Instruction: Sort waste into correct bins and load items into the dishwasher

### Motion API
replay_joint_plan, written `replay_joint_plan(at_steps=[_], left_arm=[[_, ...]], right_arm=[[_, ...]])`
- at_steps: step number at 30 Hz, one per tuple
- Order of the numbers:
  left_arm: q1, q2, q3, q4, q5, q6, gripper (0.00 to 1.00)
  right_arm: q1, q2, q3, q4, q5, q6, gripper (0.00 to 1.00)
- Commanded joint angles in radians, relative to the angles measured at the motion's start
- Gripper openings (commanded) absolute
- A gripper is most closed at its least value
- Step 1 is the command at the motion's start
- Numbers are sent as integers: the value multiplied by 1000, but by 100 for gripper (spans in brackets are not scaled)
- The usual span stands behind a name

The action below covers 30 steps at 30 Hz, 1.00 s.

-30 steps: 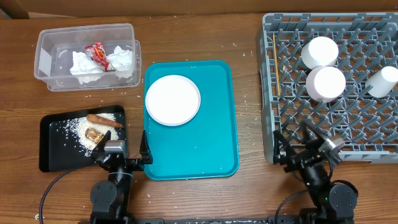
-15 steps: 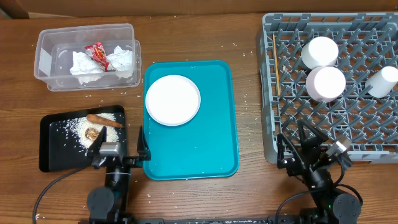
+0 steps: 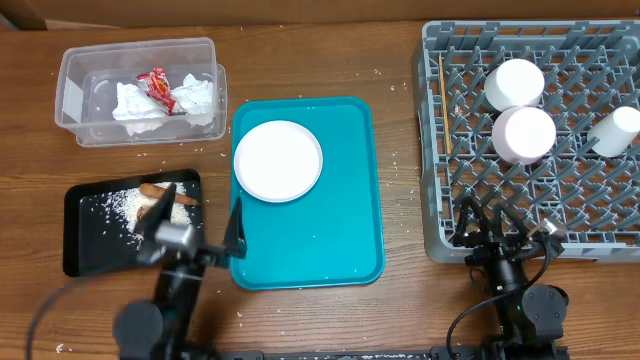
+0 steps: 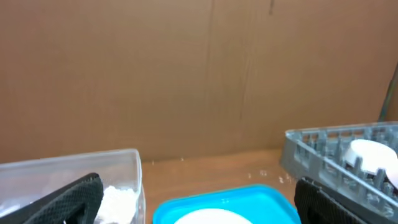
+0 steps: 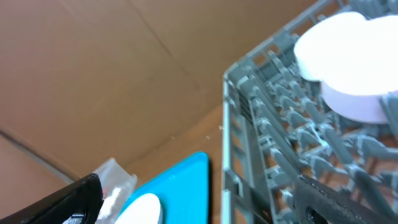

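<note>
The clear tub (image 3: pixel 140 90) holds white napkins (image 3: pixel 140 102) and a red wrapper (image 3: pixel 157 84). On the black tray (image 3: pixel 85 235) lie rice, a food stick (image 3: pixel 160 190) and a brown lump, partly hidden by my left gripper (image 3: pixel 197 225). That gripper is open and empty between the black tray and the teal tray. A white plate (image 3: pixel 277 160) lies on the teal tray (image 3: pixel 330 220). The grey dish rack (image 3: pixel 540 190) carries two white bowls (image 3: pixel 523 135), a cup (image 3: pixel 615 130) and a wooden stick (image 3: pixel 441 100). My right gripper (image 3: pixel 503 230) hangs open and empty over the rack's front edge.
Rice grains are scattered on the wooden table (image 3: pixel 400 70) around the trays. A cardboard wall (image 4: pixel 186 74) stands behind the table. The left wrist view looks over the tub (image 4: pixel 124 174), the teal tray (image 4: pixel 249 196) and the rack corner (image 4: pixel 323 146).
My left arm has risen and its gripper has moved slightly forward, now covering part of the black tray. The right gripper has shifted a little toward the rack. Both stay open.
</note>
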Motion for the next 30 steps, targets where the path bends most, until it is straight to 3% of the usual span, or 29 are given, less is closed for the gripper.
replay_joint_plan(at_steps=[1, 4, 5, 11, 14, 19, 23, 30], left_arm=[[-2, 219, 222, -112, 79, 60, 100], [-2, 481, 472, -308, 220, 111, 100], [-2, 636, 625, -390, 330, 118, 100], [-5, 942, 903, -448, 593, 125, 100], [-47, 1074, 1036, -620, 496, 122, 100], [-223, 1252, 1205, -937, 85, 122, 100], [-332, 1334, 1221, -966, 22, 122, 100], [-371, 1431, 1221, -951, -105, 65, 100]], right_arm=[[-2, -8, -10, 32, 28, 5, 100], [-2, -8, -10, 10, 28, 5, 100], [-2, -8, -10, 1, 28, 5, 100], [-2, -7, -10, 1, 28, 5, 100], [-2, -7, -10, 1, 28, 5, 100], [-2, -7, -10, 1, 28, 5, 100], [-2, -7, -10, 1, 28, 5, 100], [-2, -7, -10, 1, 28, 5, 100]])
